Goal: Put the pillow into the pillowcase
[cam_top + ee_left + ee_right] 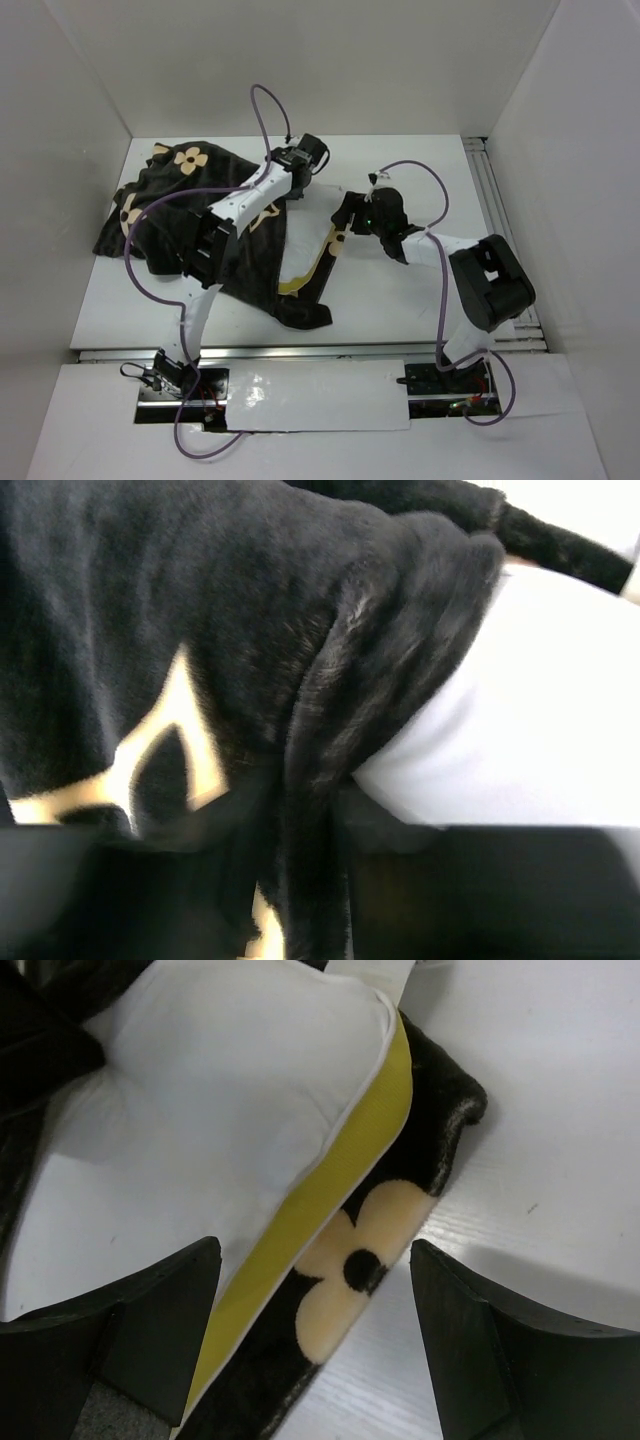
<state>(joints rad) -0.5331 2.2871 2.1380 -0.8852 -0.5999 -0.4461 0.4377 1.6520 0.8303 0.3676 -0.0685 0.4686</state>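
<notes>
Left end effector (pixel 298 160) pinches the pillowcase (pixel 150 600) over the pillow (pixel 220 1090); the spread right end effector (pixel 315 1260) should grip the hem beside the pillow's yellow seam.

White counter (pixel 400 300) carries the crumpled pillowcase (pixel 258 272) left of center, the pillow (pixel 308 228) poking from it.

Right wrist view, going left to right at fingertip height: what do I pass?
One finger → pillow → yellow band → pillowcase → other finger.
</notes>
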